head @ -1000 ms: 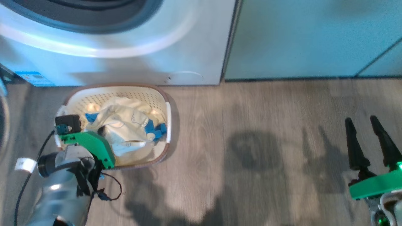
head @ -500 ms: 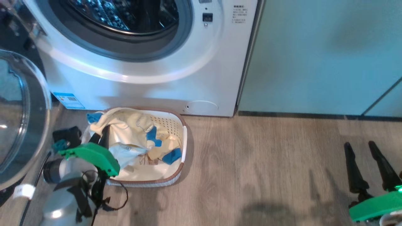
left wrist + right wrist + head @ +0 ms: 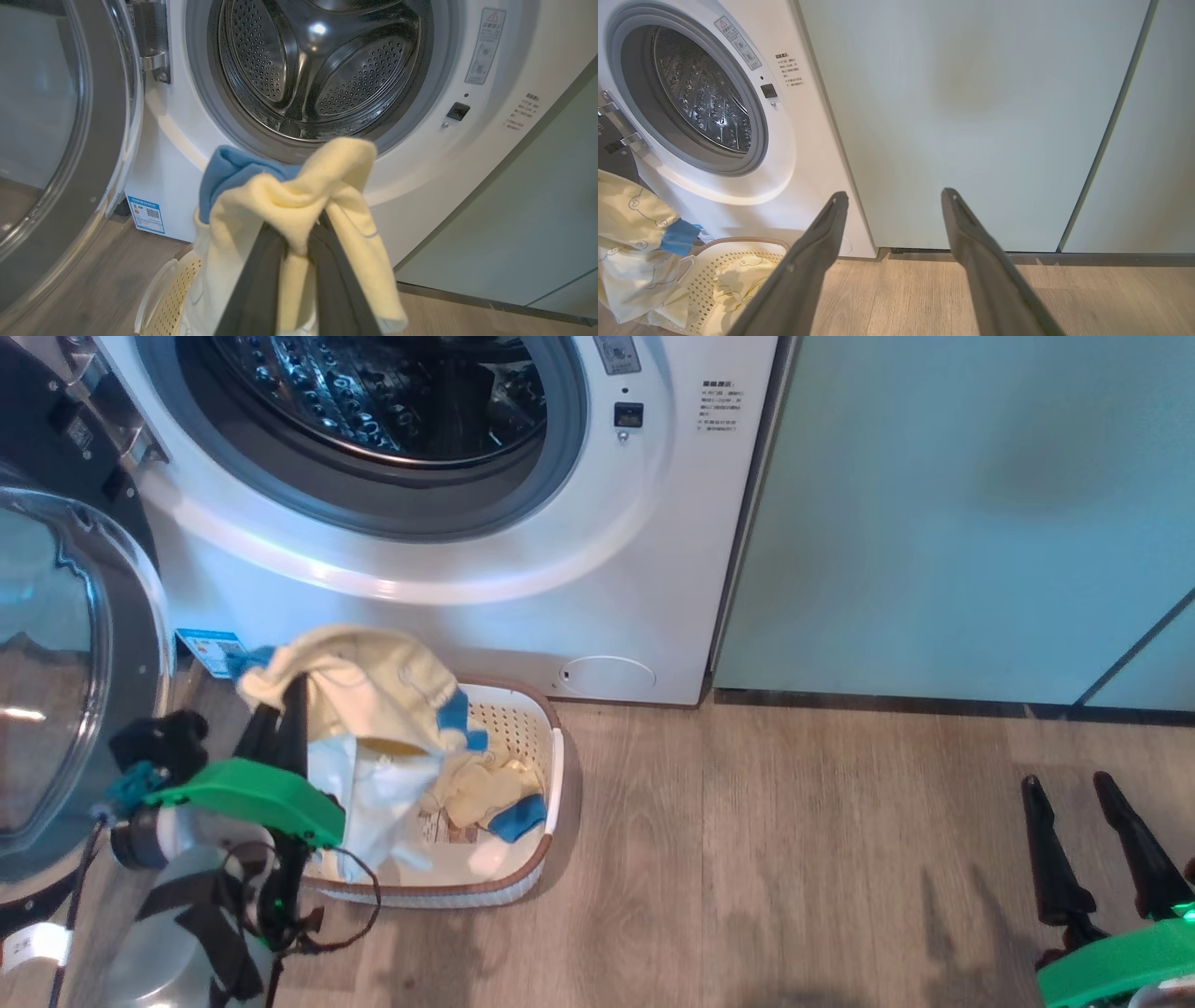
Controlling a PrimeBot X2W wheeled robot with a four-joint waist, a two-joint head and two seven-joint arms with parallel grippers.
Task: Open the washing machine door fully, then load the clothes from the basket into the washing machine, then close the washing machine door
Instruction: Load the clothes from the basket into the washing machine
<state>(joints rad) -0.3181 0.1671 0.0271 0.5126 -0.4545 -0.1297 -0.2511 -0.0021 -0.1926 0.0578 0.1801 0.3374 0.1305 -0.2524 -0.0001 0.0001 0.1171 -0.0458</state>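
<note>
Change: the left gripper point(image 3: 280, 714) has lifted the clothes point(image 3: 373, 695) higher above the basket point(image 3: 537, 863).
Room: wood-look floor point(image 3: 794, 859); washing machine point(image 3: 607, 569), washing machine door point(image 3: 140, 616) open at left; pale green cabinet point(image 3: 934, 523).
Left arm: angled up toward the drum point(image 3: 317, 70), fingers pinching the cream bundle.
Right gripper point(image 3: 1065, 780): spread wide, empty, low right.
Clothes: draped over the left fingertips; more lie in the basket.

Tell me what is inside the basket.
Inside the basket lie a crumpled cream garment and a blue piece. The bundle of clothes held in the left gripper hangs over the basket's left half and covers whatever lies there.
</note>
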